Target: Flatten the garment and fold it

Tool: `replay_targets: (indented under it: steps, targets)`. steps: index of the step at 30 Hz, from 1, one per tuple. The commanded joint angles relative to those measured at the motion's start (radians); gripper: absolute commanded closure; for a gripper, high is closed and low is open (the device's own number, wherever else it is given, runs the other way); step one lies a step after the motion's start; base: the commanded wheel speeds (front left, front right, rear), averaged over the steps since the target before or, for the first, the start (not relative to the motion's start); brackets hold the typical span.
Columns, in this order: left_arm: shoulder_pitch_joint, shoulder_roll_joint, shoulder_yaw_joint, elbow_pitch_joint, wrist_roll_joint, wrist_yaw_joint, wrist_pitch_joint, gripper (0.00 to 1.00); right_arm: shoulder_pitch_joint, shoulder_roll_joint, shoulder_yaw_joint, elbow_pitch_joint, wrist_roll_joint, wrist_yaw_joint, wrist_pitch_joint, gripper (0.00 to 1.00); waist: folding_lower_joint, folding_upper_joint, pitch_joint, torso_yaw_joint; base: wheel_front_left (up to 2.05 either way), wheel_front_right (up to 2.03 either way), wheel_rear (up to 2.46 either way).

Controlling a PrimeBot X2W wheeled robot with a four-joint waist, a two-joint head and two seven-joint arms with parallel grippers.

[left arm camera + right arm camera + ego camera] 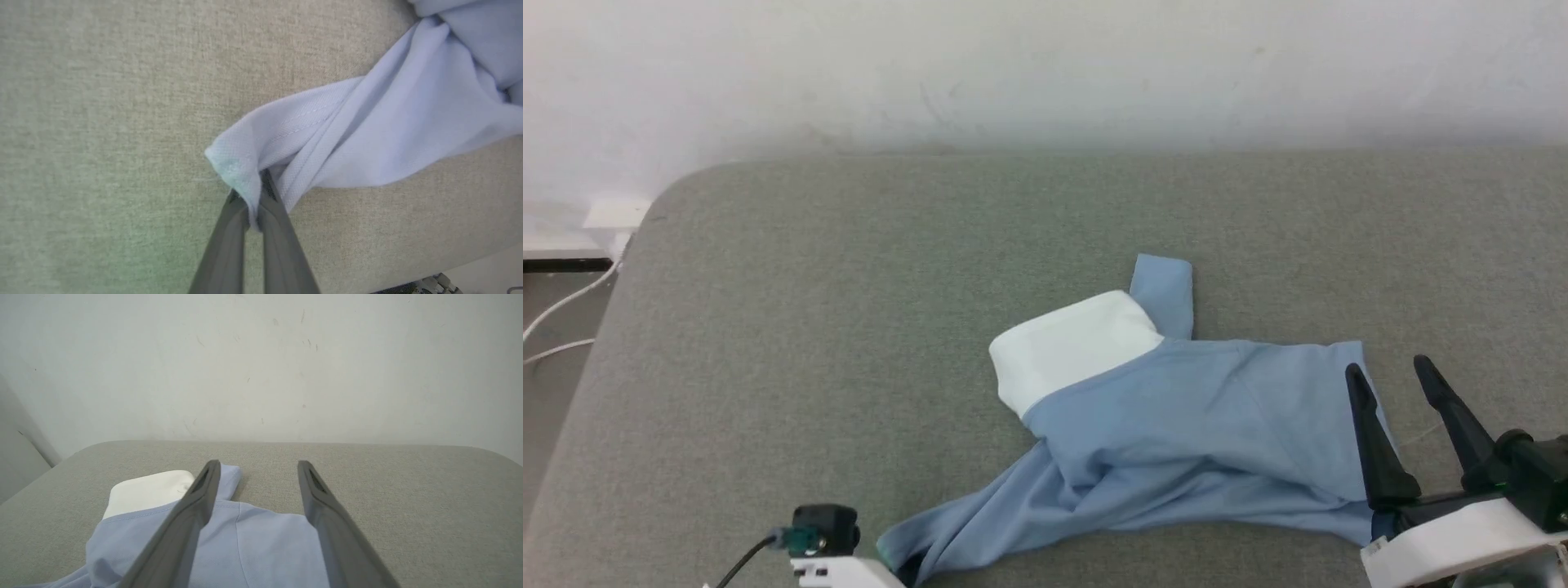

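The light blue garment (1176, 416) lies crumpled on the grey padded surface, its white-lined part (1070, 343) turned up toward the far left and one sleeve end (1164, 290) pointing away. In the left wrist view my left gripper (251, 192) is shut on a bunched hem corner of the garment (367, 134). That corner (907, 543) lies at the near left in the head view. My right gripper (1387, 366) stands open over the garment's right edge, nothing between its fingers. From the right wrist, the right gripper (258, 463) points toward the wall above the garment (253, 547).
The grey padded table (849, 286) has a rounded far-left corner and meets a white wall (1045, 73) at the back. White cables (564, 310) and a wall socket (613, 214) sit beyond the left edge. Bare grey surface lies left of the garment.
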Motion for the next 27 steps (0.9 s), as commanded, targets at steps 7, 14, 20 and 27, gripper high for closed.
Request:
replay_targets:
  steps: [7, 14, 20, 27]
  targets:
    - [0.026, 0.007, 0.074, -0.057, -0.007, 0.053, -0.1, 0.0, 0.012, 0.003, -0.007, -0.013, 0.011, -0.001, 0.008, 0.0, 0.0001, 0.0, -0.012, 0.018, 0.0, 0.0, 0.0]
    - [-0.155, -0.005, 0.07, -0.069, 0.066, 0.025, -0.165, 0.0, -0.003, 0.003, -0.005, -0.018, 0.015, -0.001, 0.015, 0.0, 0.0001, 0.0, 0.005, 0.007, 0.0, 0.0, 0.0]
    - [-0.364, -0.061, -0.01, 0.072, 0.081, -0.067, -0.078, 0.0, -0.035, 0.003, 0.014, -0.021, 0.014, -0.001, 0.02, 0.0, 0.0001, 0.0, 0.058, -0.035, 0.0, 0.0, 0.0]
    - [-0.542, -0.126, -0.119, 0.365, 0.09, -0.193, 0.064, 0.0, -0.061, 0.003, 0.017, 0.0, 0.025, -0.001, 0.014, 0.0, 0.0001, 0.0, 0.106, -0.102, 0.0, 0.0, 0.0]
